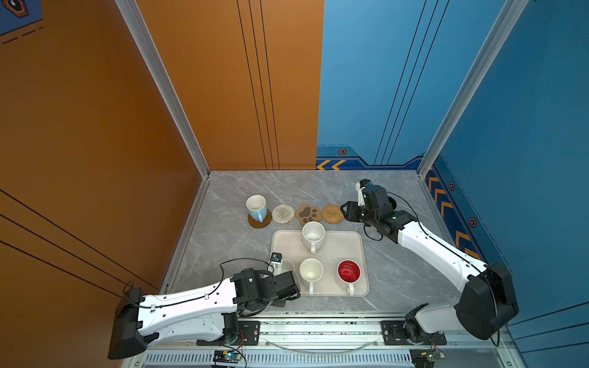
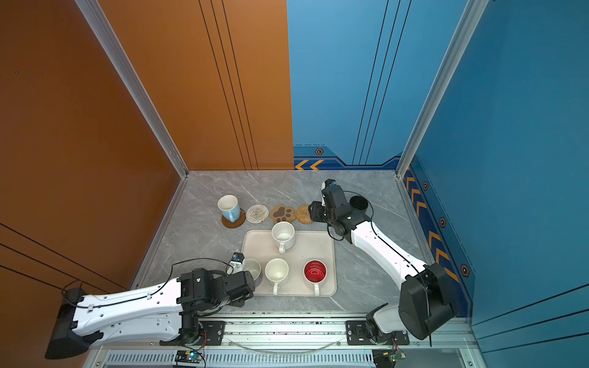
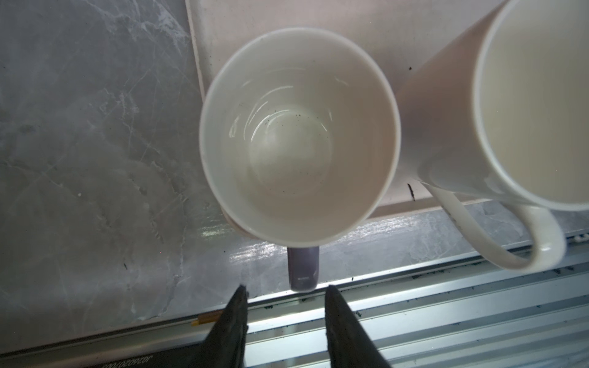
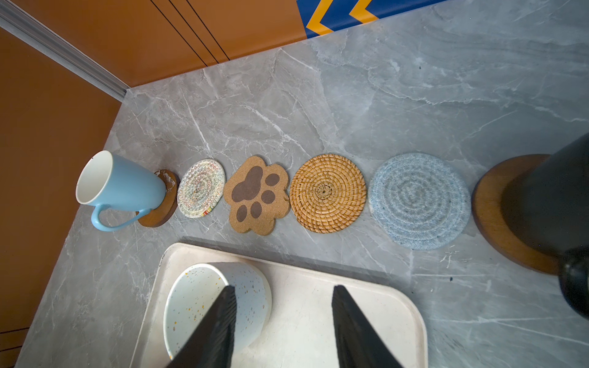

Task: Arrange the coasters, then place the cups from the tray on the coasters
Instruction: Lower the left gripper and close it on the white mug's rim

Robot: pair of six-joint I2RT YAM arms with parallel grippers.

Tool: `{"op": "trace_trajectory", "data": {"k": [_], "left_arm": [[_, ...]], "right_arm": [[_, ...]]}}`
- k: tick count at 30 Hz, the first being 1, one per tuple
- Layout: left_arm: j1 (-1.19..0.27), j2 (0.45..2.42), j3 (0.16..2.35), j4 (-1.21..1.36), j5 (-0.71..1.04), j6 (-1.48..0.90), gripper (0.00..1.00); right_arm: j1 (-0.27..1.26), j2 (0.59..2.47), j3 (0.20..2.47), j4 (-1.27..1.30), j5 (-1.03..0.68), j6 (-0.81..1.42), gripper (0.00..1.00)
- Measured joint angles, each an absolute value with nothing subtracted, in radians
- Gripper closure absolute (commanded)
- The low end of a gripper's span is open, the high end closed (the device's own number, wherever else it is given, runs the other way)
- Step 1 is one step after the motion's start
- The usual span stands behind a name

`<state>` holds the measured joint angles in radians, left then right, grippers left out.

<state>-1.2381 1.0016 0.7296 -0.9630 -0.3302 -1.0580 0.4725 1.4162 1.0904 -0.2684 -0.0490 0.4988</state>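
1. Left gripper (image 3: 285, 288): nearest item. Fingers spread, pinching nothing. The handle of the lilac cup (image 3: 299, 137) lies just ahead of the gap between the tips, unclasped.
2. Right gripper (image 4: 284, 288): fingers spread and empty, hovering over the far end of the tray.
3. Tray (image 1: 341, 247): cream, low-rimmed. It lies beneath the right fingers and just beyond the left fingertips, and carries four cups.
4. Cups awaiting transfer, four.
   - Lilac cup, as above.
   - Plain white cup (image 3: 526, 111), just beside the lilac cup and off to one side of the left fingers.
   - Speckled white cup (image 4: 204, 306), directly under one right finger.
   - Red-lined cup (image 1: 349, 271), well apart from both pairs of fingers.
5. Cups delivered, two.
   - Light blue cup (image 4: 124, 188) stands on a brown disc (image 4: 159, 216), at the row's end farthest from the right fingers.
   - Black cup (image 4: 548, 207) stands on the second brown disc (image 4: 492, 220), at the row's other end, close beside the right gripper.
6. Coasters, six, in one row ahead of the right fingertips, past the tray's rim. Four are bare: white woven coaster (image 4: 200, 188), paw coaster (image 4: 256, 194), rattan coaster (image 4: 328, 192) and grey-blue woven coaster (image 4: 419, 199).
7. Status, as judged: arranging is complete and a third of the placing is done. The lilac cup is likely next.
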Motion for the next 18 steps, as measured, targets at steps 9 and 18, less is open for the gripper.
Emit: {"op": "trace_trajectory", "data": {"k": [9, 18], "left_arm": [[-1.238, 1.021, 0.680, -0.871, -0.340, -1.077, 0.58], [-1.236, 1.027, 0.641, -0.817, -0.344, -1.101, 0.58]], "right_arm": [[0.472, 1.422, 1.092, -0.268, -0.049, 0.499, 0.52], [0.472, 1.436, 1.093, -0.268, -0.049, 0.499, 0.52]]}}
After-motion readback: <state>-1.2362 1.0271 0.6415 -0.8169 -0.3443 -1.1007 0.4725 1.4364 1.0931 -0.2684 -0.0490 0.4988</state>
